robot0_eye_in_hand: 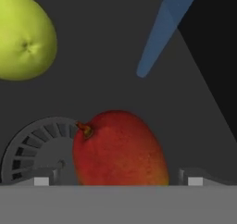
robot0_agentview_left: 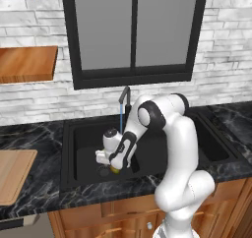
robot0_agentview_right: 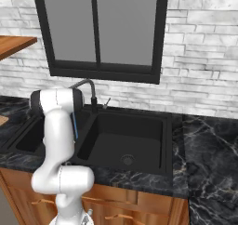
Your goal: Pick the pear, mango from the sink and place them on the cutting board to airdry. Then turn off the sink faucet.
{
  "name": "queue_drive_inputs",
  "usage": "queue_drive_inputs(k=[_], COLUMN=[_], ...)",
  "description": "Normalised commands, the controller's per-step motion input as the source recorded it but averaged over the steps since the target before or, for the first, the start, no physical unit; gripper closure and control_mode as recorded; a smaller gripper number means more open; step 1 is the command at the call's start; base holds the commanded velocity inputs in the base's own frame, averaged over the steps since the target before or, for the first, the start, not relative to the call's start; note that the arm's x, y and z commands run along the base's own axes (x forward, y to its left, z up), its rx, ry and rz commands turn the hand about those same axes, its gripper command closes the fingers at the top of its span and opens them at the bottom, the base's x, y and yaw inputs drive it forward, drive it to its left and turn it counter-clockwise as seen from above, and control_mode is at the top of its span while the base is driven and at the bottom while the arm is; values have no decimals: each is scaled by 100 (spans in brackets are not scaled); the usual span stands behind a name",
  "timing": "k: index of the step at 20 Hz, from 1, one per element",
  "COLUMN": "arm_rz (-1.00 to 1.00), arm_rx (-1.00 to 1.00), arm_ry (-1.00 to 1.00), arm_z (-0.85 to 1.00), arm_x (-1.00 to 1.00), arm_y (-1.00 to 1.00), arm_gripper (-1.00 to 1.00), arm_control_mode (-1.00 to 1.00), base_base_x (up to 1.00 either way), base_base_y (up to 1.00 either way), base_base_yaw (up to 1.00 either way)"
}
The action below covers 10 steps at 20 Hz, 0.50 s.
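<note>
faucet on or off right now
On. A blue stream of water falls from the sink faucet into the sink; it also shows in the hand view.

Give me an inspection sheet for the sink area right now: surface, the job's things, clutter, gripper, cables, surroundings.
Surface: black marble counter over wooden cabinets.
Sink: black, two basins; the arm reaches down into the left one.
Mango: on the basin floor beside the round drain, between the fingertips.
Pear: on the basin floor, apart from the mango.
Cutting board: on the counter left of the sink, nothing on it.
Faucet: running; a blue stream falls into the basin.
Clutter: nothing seen.
Gripper: open, straddling the mango; contact cannot be told.
Cables: nothing seen.
Surroundings: white brick wall, dark-framed window, wooden shelves.
</note>
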Motion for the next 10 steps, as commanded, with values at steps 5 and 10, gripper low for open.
queue_drive_inputs(k=[5,10], arm_rz=[0,0], arm_rx=[0,0], arm_ry=[1,2], arm_z=[-21,-20], arm_x=[9,6], arm_y=[0,1], arm_gripper=[-100,100], arm_control_mode=[-100,-100], base_base_x=[0,0], base_base_y=[0,0], base_base_yaw=[0,0])
